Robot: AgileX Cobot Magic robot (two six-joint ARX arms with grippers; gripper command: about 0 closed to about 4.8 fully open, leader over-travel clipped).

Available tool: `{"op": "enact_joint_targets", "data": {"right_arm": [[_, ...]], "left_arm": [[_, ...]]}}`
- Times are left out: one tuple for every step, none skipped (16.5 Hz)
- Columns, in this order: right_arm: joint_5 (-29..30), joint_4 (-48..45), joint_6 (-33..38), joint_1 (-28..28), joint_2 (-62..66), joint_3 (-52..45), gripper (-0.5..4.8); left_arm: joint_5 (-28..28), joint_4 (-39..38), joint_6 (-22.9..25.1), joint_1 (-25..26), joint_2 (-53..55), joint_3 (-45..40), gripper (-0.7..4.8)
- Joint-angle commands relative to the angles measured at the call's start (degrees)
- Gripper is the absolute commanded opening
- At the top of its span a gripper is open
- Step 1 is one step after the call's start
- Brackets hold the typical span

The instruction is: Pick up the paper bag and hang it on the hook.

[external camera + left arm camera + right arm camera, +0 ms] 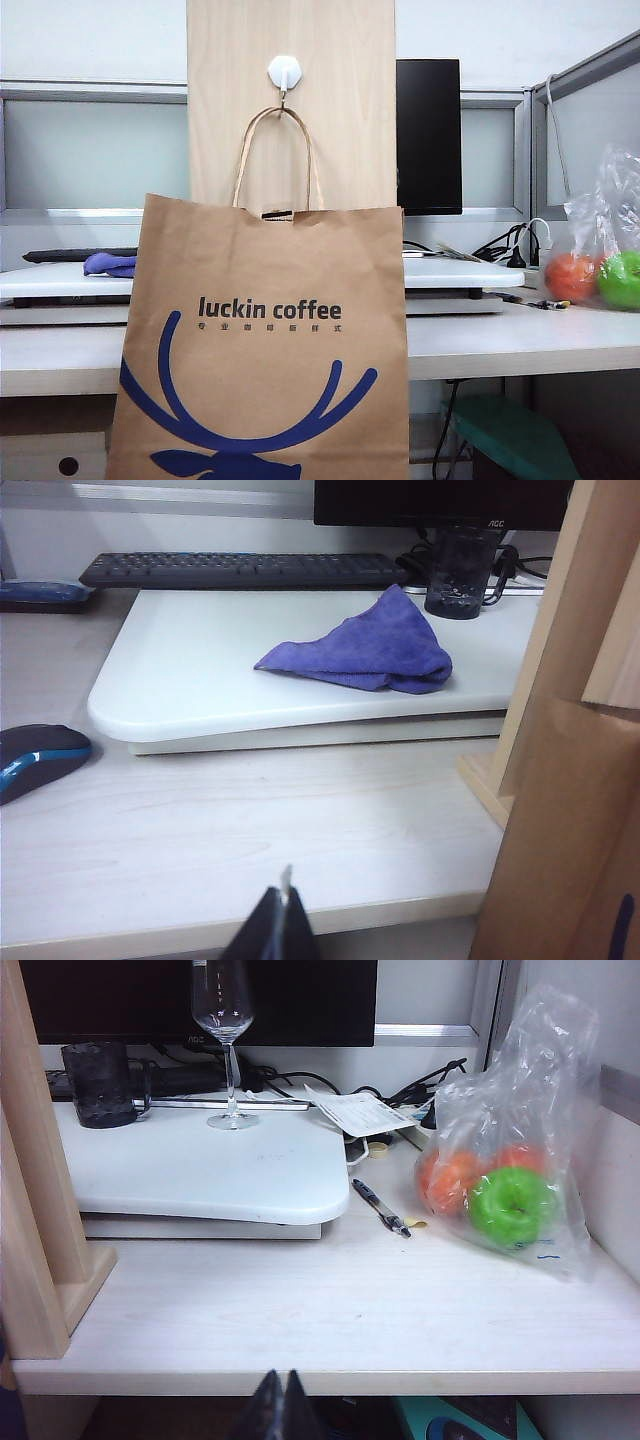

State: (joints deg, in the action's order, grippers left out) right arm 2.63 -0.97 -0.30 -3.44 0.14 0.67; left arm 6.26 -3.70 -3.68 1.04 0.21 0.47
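Paper bag: the paper bag (260, 345) hangs by one twisted handle from the hook (284, 73), in front of the wood board (340, 100); its brown face with "luckin coffee" and the blue deer logo fills the lower middle of the exterior view. What is inside cannot be seen.
Hook: white, hexagonal, high on the board, the handle loop over its prong.
Left gripper: the left gripper (283, 920) sits low at the desk's near edge, apart from the bag, fingers pressed together and grasping nothing.
Right gripper: the right gripper (281, 1405) is also at the desk's edge, fingers clenched together, empty.
Plastic bag: the clear plastic bag (520, 1110) on the desk (330, 1310) holds orange and green fruit.
Dark cup: the dark cup (98, 1083) stands on the white platform (220, 1175); contents cannot be told.
Wine glass: the wine glass (224, 1020) stands upright on the platform, looks empty.
Cloth: the purple cloth (365, 650) lies crumpled on the platform.
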Motion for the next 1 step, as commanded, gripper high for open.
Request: {"op": "enact_joint_targets", "data": {"right_arm": [[-0.11, -0.96, 0.04, 0.07, 0.0, -0.42, -0.04]], "left_arm": [[0.22, 0.57, 0.22, 0.09, 0.0, 0.07, -0.05]]}}
